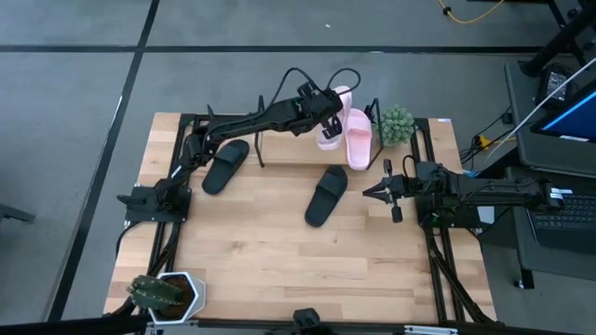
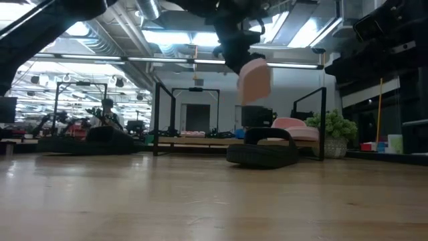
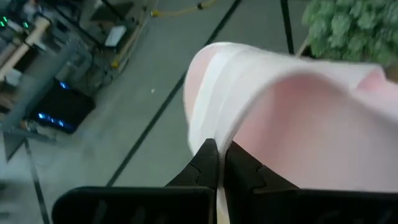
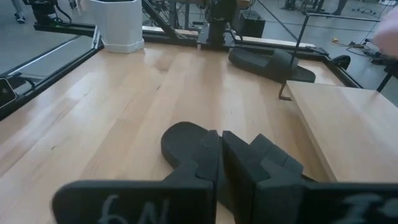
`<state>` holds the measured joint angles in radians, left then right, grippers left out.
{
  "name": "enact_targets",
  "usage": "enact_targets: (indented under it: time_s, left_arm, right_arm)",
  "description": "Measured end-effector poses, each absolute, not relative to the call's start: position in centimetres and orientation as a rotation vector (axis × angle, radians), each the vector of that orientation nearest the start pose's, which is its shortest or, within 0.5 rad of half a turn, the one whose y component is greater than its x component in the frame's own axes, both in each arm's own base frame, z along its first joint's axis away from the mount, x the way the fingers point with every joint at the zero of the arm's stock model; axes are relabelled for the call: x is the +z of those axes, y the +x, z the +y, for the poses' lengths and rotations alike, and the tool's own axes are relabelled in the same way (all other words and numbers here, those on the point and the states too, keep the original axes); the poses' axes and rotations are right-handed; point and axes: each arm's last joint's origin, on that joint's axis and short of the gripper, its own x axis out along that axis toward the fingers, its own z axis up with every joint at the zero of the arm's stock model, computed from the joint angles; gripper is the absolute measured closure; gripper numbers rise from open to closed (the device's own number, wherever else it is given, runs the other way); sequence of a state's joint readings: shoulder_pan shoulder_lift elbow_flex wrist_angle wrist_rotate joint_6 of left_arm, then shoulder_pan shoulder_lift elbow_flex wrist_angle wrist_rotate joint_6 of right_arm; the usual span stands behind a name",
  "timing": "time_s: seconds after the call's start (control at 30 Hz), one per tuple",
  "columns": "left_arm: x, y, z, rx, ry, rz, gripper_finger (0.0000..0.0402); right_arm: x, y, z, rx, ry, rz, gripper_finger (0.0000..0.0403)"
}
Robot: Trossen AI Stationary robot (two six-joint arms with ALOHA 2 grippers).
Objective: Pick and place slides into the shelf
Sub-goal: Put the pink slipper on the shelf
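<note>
High view: the left gripper (image 1: 328, 113) sits at upper centre of the frame, over the shelf (image 1: 279, 154), closed on a pink slide (image 1: 332, 130) that hangs from it; the arm covers part of that slide. A second pink slide (image 1: 358, 140) lies on the shelf just right of the first, next to a small green plant (image 1: 397, 125). One black slide (image 1: 225, 166) lies on the table (image 1: 279, 251) at left centre, its upper end under the left arm. The other black slide (image 1: 327, 195) lies at centre, in front of the shelf. The right gripper (image 1: 374, 193) rests at right centre, just beside that slide, fingers together and holding nothing. A white pot (image 1: 172, 292) with a cactus stands at lower left.

Low view: the held pink slide (image 2: 255, 80) hangs in the air at upper centre, above the shelf board (image 2: 200, 140); the gripper above it is dark and hard to make out. The nearer black slide (image 2: 262, 152) hides part of the pink slide (image 2: 294, 127) lying on the board behind it.

Left wrist view: the fingers (image 3: 205, 163) are pinched on the pale edge of the slide (image 3: 298, 106), which fills much of the right half of the frame and is cut off at the right.

Right wrist view: the shut fingers (image 4: 208, 155) cover most of a black slide (image 4: 180, 142); the far black slide (image 4: 270, 63) lies at the top beyond the shelf corner (image 4: 336, 124).
</note>
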<state>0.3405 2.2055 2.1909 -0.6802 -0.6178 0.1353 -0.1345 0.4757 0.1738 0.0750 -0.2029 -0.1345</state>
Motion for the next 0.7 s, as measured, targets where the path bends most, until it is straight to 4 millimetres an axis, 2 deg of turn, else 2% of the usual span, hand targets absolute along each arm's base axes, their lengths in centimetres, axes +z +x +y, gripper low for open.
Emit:
enact_targets:
  time_s: [0.2, 0.53, 0.7]
  left_arm:
    - [29.9, 46.0, 17.9, 0.930, 0.206, 0.833, 0.0401]
    - [25.5, 47.4, 18.1, 0.966, 0.205, 0.925, 0.0401]
    - [24.9, 47.4, 18.2, 1.009, 0.182, 0.916, 0.0401]
  right_arm:
    - [18.7, 13.0, -1.2, 0.083, -0.094, 0.218, 0.0380]
    - [18.7, 13.0, -1.2, 0.082, -0.092, 0.220, 0.0380]
    - [18.7, 13.0, -1.2, 0.082, -0.093, 0.222, 0.0380]
